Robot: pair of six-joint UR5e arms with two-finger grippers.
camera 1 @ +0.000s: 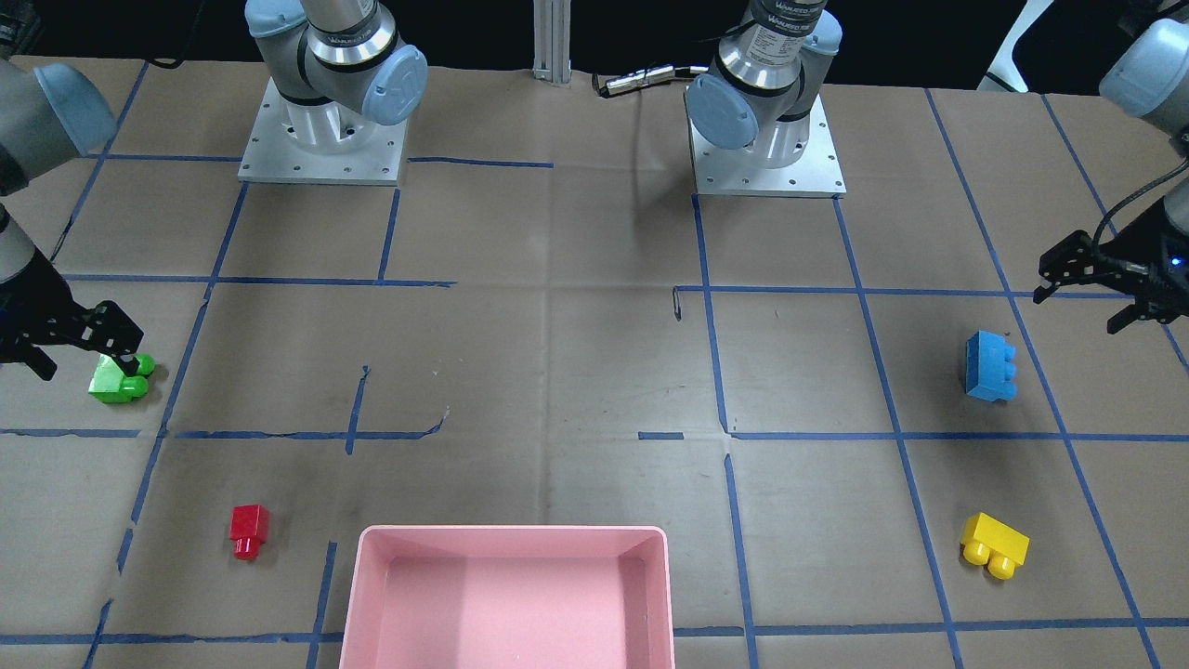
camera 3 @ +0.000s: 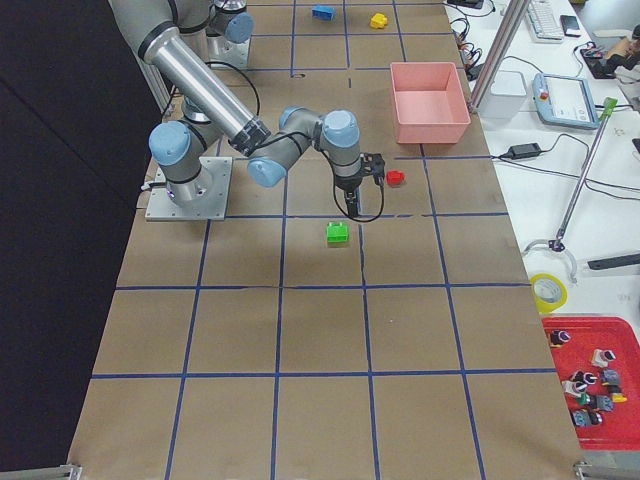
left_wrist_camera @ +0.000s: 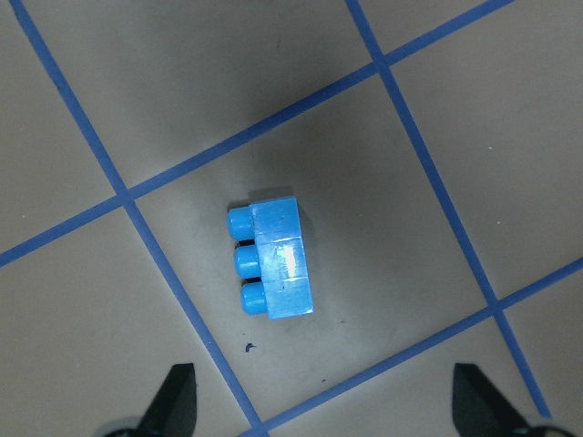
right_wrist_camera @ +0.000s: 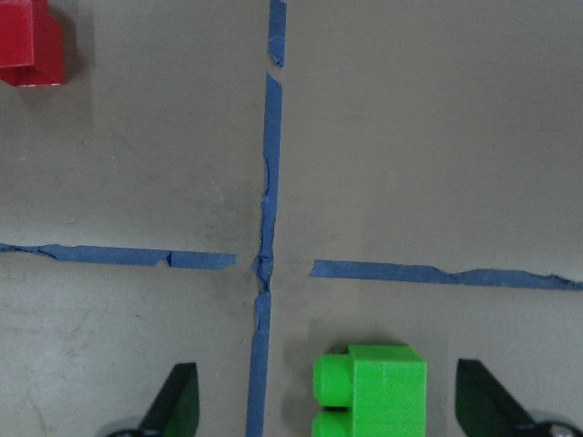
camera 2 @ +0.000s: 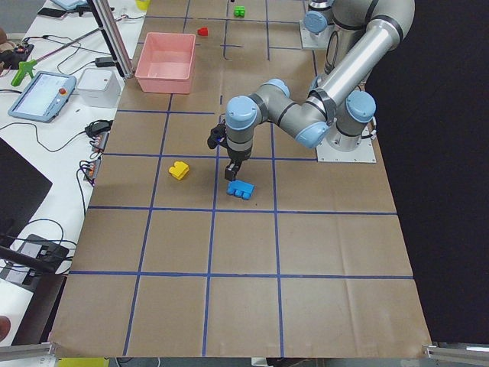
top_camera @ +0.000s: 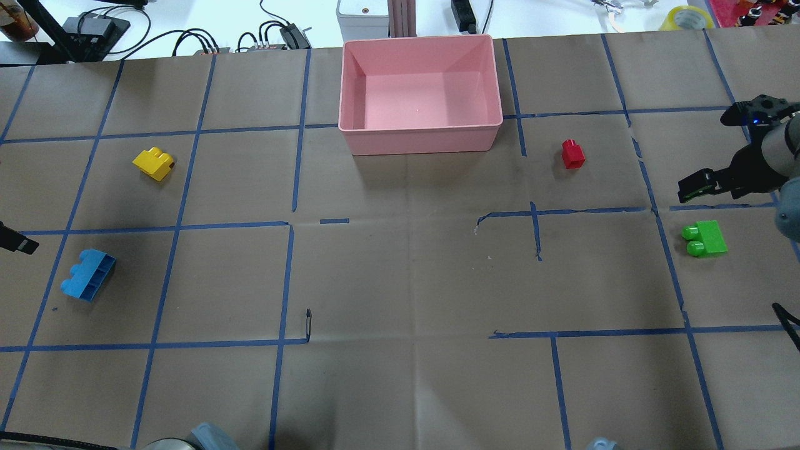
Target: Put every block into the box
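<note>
The pink box (top_camera: 420, 134) stands empty at the table's far middle edge. The blue block (left_wrist_camera: 273, 269) lies on the paper below my open, empty left gripper (left_wrist_camera: 323, 401), which hovers above it (camera 1: 1077, 297). The yellow block (top_camera: 154, 164) lies between the blue block (top_camera: 88, 282) and the box. The green block (right_wrist_camera: 369, 390) lies under my open, empty right gripper (right_wrist_camera: 323, 401), which hangs just over it (camera 1: 79, 358). The red block (top_camera: 572, 153) lies to the right of the box, apart from it.
The brown paper table cover carries a grid of blue tape lines (top_camera: 289, 281). The two arm bases (camera 1: 323, 139) (camera 1: 769, 139) stand at the robot's edge. Cables and devices (top_camera: 275, 34) lie beyond the table's far edge.
</note>
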